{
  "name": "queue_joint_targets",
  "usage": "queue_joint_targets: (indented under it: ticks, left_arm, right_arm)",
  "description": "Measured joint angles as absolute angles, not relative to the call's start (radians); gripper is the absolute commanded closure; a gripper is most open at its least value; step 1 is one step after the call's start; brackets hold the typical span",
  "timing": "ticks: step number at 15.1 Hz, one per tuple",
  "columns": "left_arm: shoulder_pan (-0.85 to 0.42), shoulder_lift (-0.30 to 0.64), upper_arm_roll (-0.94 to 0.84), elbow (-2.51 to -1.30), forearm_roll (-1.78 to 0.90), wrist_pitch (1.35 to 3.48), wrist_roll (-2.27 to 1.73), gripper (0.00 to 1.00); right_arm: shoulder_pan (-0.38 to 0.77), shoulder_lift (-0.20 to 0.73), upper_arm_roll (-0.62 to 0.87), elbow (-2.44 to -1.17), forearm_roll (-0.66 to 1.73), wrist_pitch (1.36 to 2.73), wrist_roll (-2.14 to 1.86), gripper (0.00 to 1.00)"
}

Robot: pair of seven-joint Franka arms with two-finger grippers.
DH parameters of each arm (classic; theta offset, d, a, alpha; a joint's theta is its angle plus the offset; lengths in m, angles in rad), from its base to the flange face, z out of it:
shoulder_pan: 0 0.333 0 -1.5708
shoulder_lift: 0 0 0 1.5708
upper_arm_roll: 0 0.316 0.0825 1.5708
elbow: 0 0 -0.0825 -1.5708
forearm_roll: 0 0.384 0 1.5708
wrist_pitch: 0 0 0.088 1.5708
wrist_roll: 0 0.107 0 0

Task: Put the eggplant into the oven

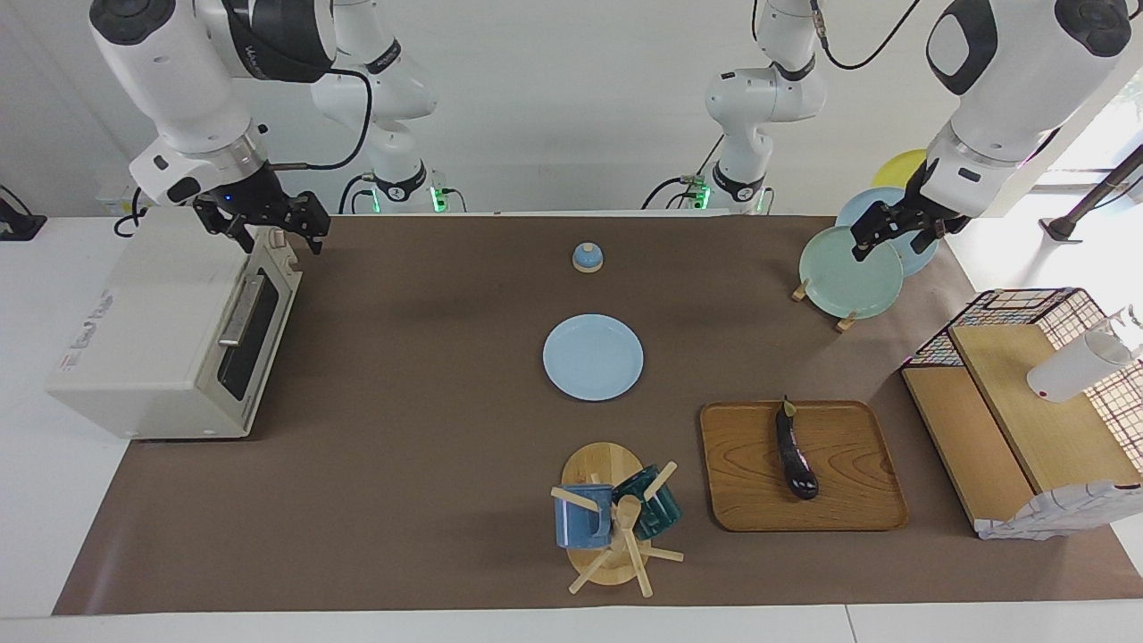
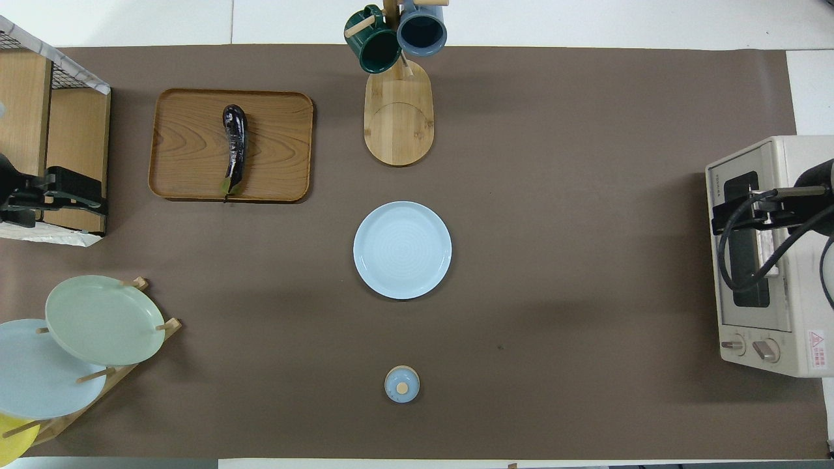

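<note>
The dark purple eggplant (image 1: 795, 455) (image 2: 234, 146) lies crosswise on a wooden tray (image 1: 857, 487) (image 2: 189, 150), toward the left arm's end of the table, its green stem pointing toward the robots. The cream-white oven (image 1: 152, 330) (image 2: 801, 306) stands at the right arm's end with its dark glass door shut. My right gripper (image 1: 277, 237) (image 2: 723, 215) hangs open and empty over the oven's top front edge. My left gripper (image 1: 890, 243) (image 2: 78, 189) hangs open and empty near the wooden shelf, away from the eggplant.
A light blue plate (image 1: 593, 356) (image 2: 402, 250) lies mid-table. A mug tree (image 1: 616, 518) (image 2: 397, 39) with two mugs stands beside the tray. A small blue lidded bowl (image 1: 587, 258) sits near the robots. A plate rack (image 1: 848, 272) and a wooden shelf (image 1: 1027, 411) stand at the left arm's end.
</note>
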State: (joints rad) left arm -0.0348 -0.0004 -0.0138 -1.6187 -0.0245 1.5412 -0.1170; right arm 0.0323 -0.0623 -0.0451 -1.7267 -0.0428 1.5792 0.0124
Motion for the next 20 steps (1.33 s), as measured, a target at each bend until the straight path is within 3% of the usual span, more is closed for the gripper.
queue_joint_targets:
  ticks: [20]
  left_arm:
    - [-0.036,0.001,-0.021,-1.628,-0.025,1.615,-0.117,0.00]
  right_arm:
    - [0.032,-0.062,-0.045,-1.727,-0.043,1.579,0.012,0.00]
